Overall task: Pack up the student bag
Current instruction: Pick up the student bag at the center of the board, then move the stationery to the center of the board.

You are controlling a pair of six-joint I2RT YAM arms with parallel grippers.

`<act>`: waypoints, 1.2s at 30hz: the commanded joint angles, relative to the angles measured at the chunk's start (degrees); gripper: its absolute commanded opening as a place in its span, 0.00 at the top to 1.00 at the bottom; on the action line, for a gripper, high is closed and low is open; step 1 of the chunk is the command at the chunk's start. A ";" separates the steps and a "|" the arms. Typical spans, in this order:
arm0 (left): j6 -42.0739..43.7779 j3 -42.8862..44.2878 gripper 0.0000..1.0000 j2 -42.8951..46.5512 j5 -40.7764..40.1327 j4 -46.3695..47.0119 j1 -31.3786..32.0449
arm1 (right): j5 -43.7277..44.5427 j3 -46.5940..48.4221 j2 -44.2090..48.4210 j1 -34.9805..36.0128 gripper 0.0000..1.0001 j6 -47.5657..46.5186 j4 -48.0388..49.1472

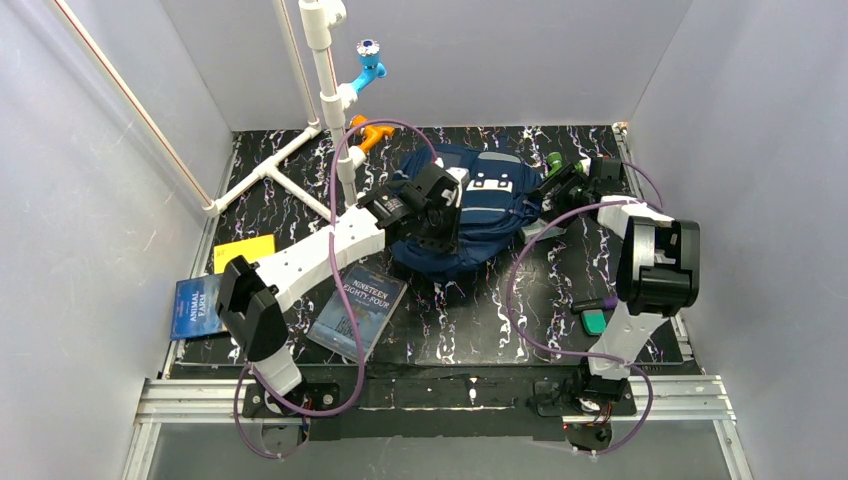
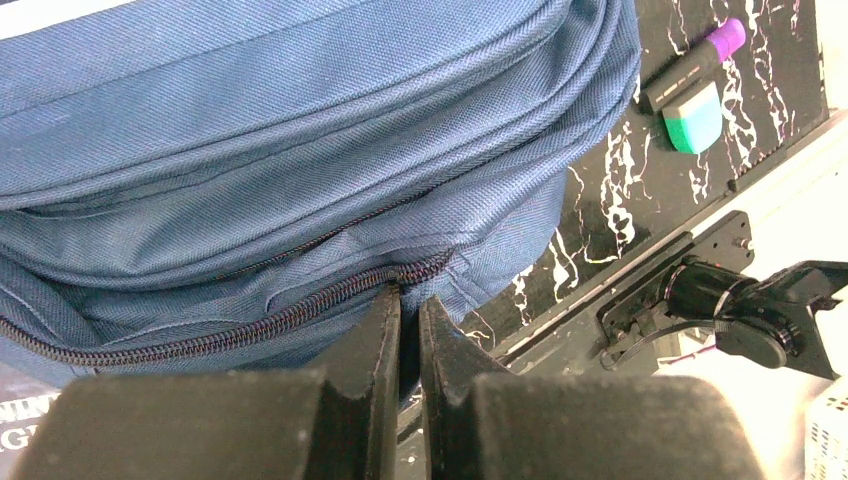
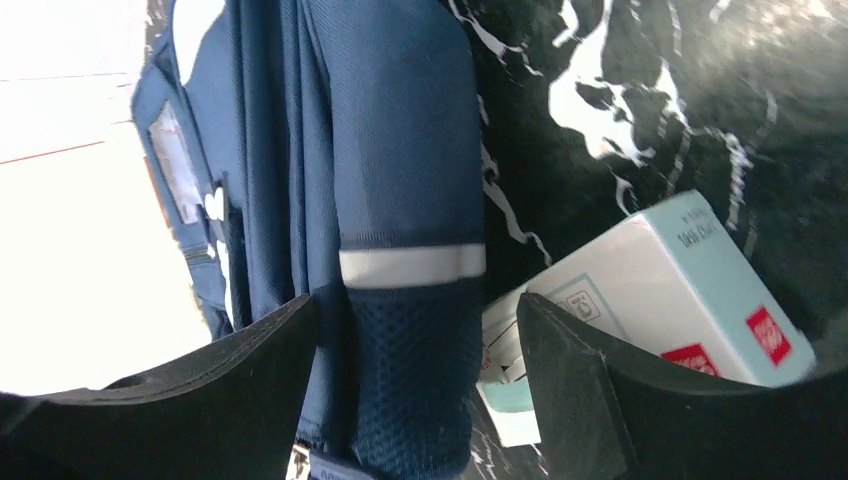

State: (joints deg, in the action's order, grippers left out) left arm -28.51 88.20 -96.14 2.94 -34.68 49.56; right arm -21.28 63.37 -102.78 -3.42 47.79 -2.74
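The student bag (image 1: 490, 200) lay at the far middle of the mat (image 1: 470, 335); its navy fabric looked soft, slumping and probably light, so best taken by a seam or zip edge, not a slack panel; the left gripper (image 2: 410, 300) was pinched nearly shut at its zip (image 2: 230, 330), hold uncertain; the right gripper (image 3: 415, 300) stood wide astride its striped side.

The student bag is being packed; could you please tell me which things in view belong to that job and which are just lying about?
Likely for the job: student bag, Nineteen Eighty-Four book, Animal Farm book, yellow pad, purple-capped marker, green eraser, white box.
Just lying about: white pipe stand, blue hook, orange hook.
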 commanded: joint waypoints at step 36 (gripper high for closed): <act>-12.03 -7.27 1.00 0.73 12.66 17.24 -4.12 | 6.17 -6.13 32.12 3.26 0.11 -18.12 -35.11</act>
State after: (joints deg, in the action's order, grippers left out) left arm -33.74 83.20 -99.00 12.73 -26.55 45.91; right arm -11.07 53.45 -73.30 -3.60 28.60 -34.85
